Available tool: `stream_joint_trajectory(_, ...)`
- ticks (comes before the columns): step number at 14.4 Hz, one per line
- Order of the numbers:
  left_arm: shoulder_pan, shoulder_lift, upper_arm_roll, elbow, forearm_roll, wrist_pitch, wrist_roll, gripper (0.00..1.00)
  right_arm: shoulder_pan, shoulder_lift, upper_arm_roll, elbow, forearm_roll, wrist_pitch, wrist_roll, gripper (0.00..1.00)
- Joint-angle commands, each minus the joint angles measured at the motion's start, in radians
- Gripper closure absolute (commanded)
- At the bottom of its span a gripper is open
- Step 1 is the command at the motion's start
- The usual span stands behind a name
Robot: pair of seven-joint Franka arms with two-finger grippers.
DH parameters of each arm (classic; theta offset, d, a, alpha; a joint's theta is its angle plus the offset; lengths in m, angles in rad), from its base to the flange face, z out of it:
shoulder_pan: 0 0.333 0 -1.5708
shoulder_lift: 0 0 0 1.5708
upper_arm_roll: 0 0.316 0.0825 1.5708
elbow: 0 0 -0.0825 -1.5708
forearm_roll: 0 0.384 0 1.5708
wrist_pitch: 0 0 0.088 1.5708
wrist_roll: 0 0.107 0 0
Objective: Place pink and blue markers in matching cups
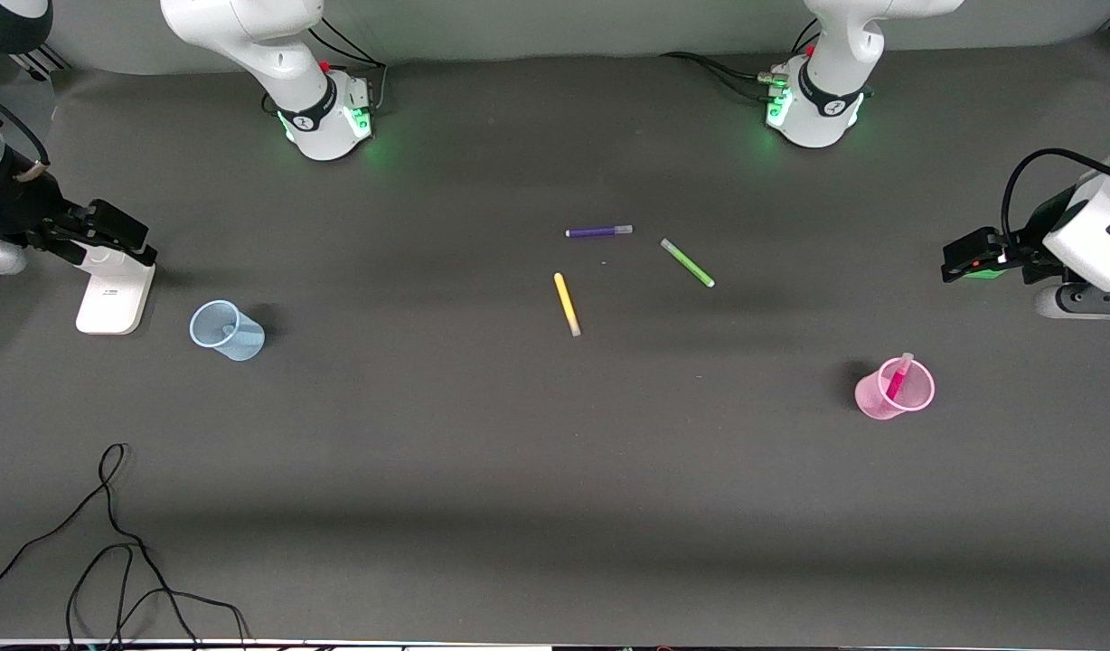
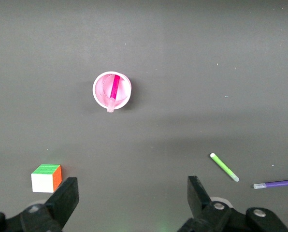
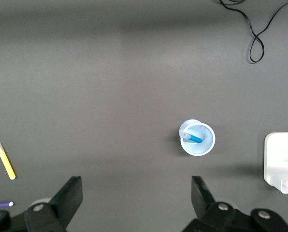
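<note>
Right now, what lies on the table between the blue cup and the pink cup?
In the front view, only bare table lies between the blue cup and the pink cup. The yellow marker lies nearest that stretch, slightly farther from the camera.

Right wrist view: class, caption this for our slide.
Blue marker inside the blue cup, open right gripper above the table.

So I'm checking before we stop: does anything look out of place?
Nothing stands out. The pink marker stands in the pink cup, the blue marker in the blue cup; both cups are upright.
</note>
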State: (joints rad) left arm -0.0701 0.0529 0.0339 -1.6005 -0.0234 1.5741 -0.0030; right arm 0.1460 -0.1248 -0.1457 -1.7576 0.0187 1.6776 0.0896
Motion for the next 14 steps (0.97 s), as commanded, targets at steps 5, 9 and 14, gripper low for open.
stream_joint_trajectory(5,-0.017,-0.004,0.012,0.005,0.000,-0.019,0.001,0.00,0.000,0.014,0.035,0.001,-0.009,0.008,0.059,0.00)
stream_joint_trajectory(9,-0.016,-0.004,0.012,0.005,0.000,-0.019,0.005,0.00,0.000,0.028,0.035,0.001,-0.014,0.007,0.059,0.00)
stream_joint_trajectory(14,-0.016,0.004,0.014,0.008,0.000,-0.017,0.008,0.00,-0.002,0.042,0.035,0.001,-0.011,0.005,0.059,0.00)
